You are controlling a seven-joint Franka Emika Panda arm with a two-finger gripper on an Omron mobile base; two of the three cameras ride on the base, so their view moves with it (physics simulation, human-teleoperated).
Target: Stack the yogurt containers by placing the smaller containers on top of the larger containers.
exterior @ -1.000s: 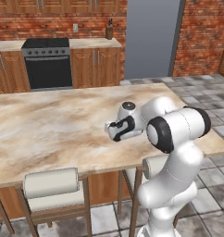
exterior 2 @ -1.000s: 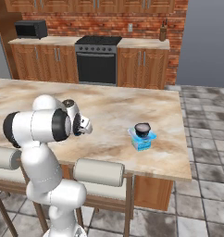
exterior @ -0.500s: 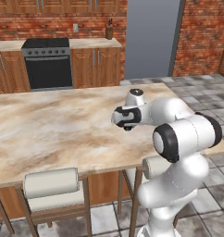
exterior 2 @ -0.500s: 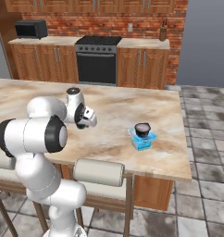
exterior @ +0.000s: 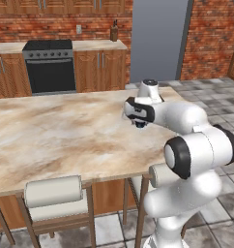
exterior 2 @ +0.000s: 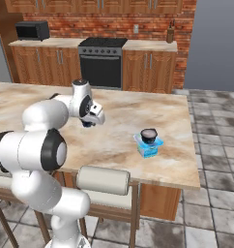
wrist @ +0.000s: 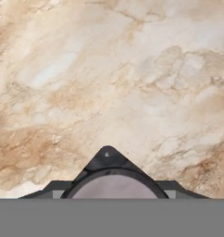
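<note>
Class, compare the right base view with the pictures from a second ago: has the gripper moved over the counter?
Yes. The gripper has swung away from the robot's body, further out over the counter and nearer the stove, while the blue tub stays put.

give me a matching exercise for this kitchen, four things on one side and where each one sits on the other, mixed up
1 pale blue tub
2 held cup
3 microwave
4 knife block

a back counter, right of the stove
b in the gripper, above the island counter
c back counter, left of the stove
d on the island counter, under a dark cup

Pairs: 1-d, 2-b, 3-c, 4-a
</note>
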